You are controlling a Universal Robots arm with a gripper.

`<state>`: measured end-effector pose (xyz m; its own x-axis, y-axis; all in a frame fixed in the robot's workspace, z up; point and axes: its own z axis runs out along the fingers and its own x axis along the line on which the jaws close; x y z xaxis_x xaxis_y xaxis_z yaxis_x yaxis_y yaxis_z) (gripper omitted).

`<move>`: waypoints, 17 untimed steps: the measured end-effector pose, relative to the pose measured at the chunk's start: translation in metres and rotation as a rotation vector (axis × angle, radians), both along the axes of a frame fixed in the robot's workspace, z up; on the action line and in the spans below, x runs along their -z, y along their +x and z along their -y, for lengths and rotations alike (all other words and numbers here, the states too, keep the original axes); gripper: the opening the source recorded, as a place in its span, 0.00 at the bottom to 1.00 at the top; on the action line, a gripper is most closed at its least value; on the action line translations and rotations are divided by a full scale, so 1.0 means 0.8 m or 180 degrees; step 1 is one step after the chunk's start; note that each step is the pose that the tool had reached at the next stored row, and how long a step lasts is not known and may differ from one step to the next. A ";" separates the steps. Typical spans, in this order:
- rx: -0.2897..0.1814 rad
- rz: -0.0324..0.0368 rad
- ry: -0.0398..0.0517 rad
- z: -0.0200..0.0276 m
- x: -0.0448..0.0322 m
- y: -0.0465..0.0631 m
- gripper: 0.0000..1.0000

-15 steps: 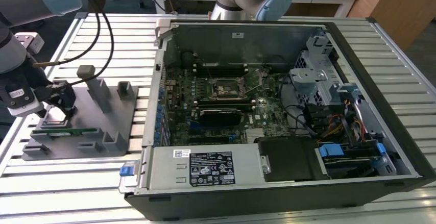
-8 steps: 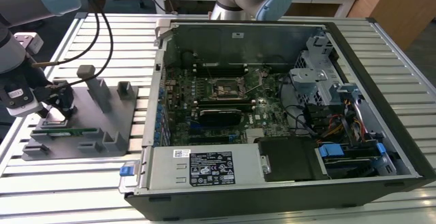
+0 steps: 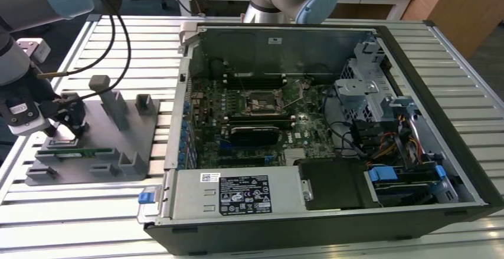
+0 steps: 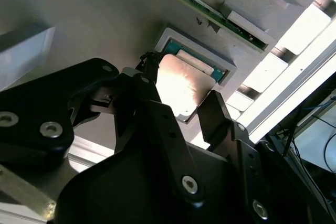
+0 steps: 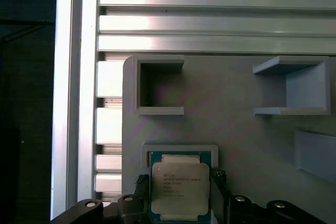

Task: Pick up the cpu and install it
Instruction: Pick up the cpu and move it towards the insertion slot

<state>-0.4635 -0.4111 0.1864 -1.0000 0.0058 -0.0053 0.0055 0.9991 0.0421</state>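
The cpu [image 5: 180,184] has a smooth silver metal lid with a soft sheen, glaring bright in the second wrist view, over a thin green edge. The gripper [image 5: 180,181] is matt black, possibly plastic, with bright metal screws [image 4: 190,184]. The holder tray [image 5: 236,145] is dull grey plastic. The table [image 3: 79,212] is ribbed brushed metal. The computer case [image 3: 275,49] is bare grey sheet metal inside and black outside.

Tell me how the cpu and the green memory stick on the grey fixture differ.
Shape: the cpu is a small square; the memory stick is long and narrow. Surface: the cpu has a shiny metal top; the memory stick is green. Place: the cpu sits in a framed recess at the gripper; the memory stick lies apart from it. Both are on the grey fixture.
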 end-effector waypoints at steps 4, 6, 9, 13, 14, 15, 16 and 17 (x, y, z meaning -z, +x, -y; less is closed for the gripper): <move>0.0000 0.0000 0.0000 0.0000 -0.0003 0.000 0.53; 0.0000 0.0001 0.0000 0.0000 -0.0027 0.000 0.53; 0.0000 0.0000 0.0001 0.0000 -0.0108 0.000 0.53; 0.0000 0.0000 0.0001 0.0000 -0.0249 0.000 0.53; 0.0000 0.0000 0.0002 0.0000 -0.0286 0.000 0.53; 0.0000 0.0000 0.0001 0.0000 -0.0324 0.000 0.53; 0.0000 0.0000 0.0001 0.0000 -0.0366 0.000 0.53; 0.0000 0.0001 0.0002 0.0000 -0.0409 0.000 0.53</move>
<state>-0.4635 -0.4111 0.2191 -1.0000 0.0058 -0.0055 0.0056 0.9991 0.0426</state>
